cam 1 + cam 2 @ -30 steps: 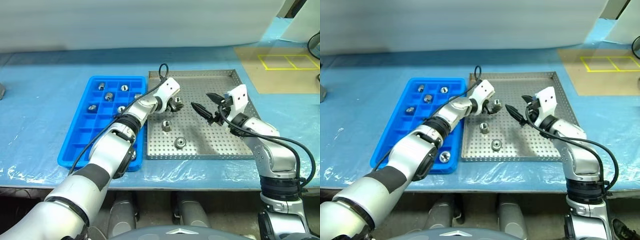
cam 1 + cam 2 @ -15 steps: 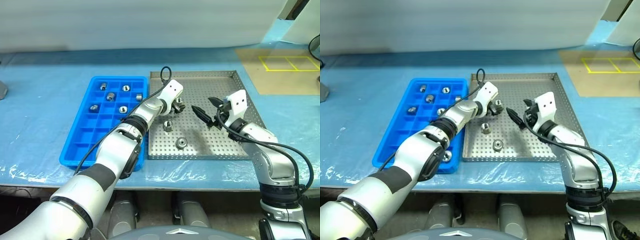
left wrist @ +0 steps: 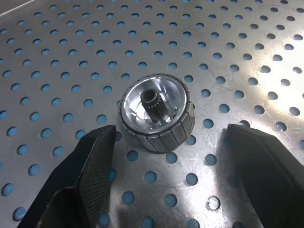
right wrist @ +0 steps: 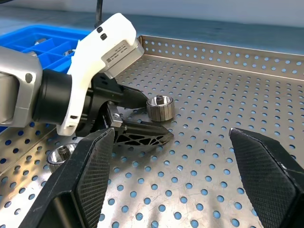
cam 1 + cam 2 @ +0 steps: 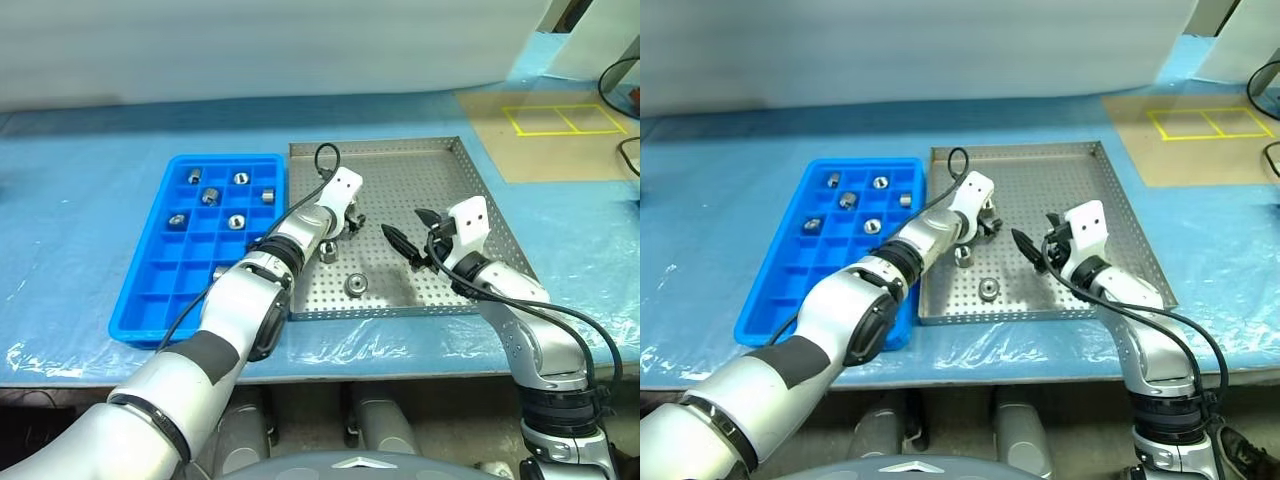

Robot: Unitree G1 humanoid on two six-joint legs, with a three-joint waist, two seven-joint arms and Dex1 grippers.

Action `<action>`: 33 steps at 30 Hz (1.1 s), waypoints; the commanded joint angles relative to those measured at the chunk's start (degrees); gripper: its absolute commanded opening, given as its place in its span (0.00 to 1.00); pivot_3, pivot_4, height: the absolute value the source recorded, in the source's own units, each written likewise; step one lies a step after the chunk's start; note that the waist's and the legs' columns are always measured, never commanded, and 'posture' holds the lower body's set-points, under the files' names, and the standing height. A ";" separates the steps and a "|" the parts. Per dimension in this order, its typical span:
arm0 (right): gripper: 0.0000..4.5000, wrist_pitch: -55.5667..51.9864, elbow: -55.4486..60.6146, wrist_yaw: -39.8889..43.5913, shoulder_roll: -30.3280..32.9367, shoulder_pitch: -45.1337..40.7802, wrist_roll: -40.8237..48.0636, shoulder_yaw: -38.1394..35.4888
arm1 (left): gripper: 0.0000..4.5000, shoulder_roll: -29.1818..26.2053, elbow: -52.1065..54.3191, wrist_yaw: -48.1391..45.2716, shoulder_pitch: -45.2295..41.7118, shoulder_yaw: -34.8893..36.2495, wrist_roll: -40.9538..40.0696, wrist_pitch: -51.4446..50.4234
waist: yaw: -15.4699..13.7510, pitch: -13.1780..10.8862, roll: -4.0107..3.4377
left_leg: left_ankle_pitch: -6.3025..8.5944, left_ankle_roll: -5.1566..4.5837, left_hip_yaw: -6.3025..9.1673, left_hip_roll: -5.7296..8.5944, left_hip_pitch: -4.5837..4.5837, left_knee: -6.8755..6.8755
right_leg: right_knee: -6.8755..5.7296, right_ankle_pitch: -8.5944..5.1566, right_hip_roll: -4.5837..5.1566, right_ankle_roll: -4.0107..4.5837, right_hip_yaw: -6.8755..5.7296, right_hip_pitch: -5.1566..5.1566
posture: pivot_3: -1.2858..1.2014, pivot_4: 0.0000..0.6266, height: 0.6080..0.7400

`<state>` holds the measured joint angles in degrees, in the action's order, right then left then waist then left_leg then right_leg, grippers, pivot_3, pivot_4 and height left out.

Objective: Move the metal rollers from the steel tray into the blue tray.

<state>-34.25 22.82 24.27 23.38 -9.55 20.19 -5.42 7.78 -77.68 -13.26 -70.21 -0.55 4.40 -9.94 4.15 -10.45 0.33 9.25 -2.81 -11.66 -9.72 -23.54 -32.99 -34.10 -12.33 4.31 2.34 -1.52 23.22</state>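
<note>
One roller (image 3: 156,115) stands on its end on the steel tray (image 5: 430,165), straight ahead between the left tool's (image 3: 166,156) wide-open fingers; the right tool (image 5: 412,236), also wide and empty, hangs farther off.

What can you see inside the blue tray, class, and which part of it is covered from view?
The blue tray holds six metal rollers in separate far compartments; a seventh peeks beside the left arm. The arm covers the near right compartments, so their contents cannot be seen.
</note>
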 commanded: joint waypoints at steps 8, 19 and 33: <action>0.89 -0.29 3.81 -1.57 -0.03 1.33 0.10 0.35 | 0.89 -0.36 -0.08 6.27 1.76 2.04 1.00 -1.47 | 1.55 0.01 -0.01 | 0.14 -0.20 0.00 0.10 0.00 -0.03 | 0.48 0.12 0.08 -0.19 -0.01 -0.26 | 0.28 0.24 1.00; 0.90 -0.17 3.02 -1.69 -0.27 1.08 0.17 1.19 | 0.46 -0.09 0.11 5.04 1.45 2.48 1.57 -0.61 | 3.00 0.01 -0.03 | 0.17 -0.24 0.02 0.10 -0.07 -0.04 | 0.58 0.11 0.08 -0.22 -0.03 -0.25 | 0.29 0.24 1.00; 0.90 0.46 1.62 -1.31 -0.74 0.27 -0.19 2.56 | 0.38 -2.23 0.44 2.64 1.95 2.73 1.48 0.99 | 3.05 0.01 -0.03 | 0.19 -0.26 0.04 0.11 -0.12 0.02 | 0.74 0.11 0.09 -0.23 -0.04 -0.24 | 0.30 0.24 1.00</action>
<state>-34.99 23.39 22.83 22.88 -8.39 20.06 -2.83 6.65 -77.01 -10.82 -69.07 2.06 5.11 -8.97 7.20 -10.43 0.31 9.44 -3.07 -11.62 -9.61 -23.66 -32.98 -33.35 -12.22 4.40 2.10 -1.56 22.98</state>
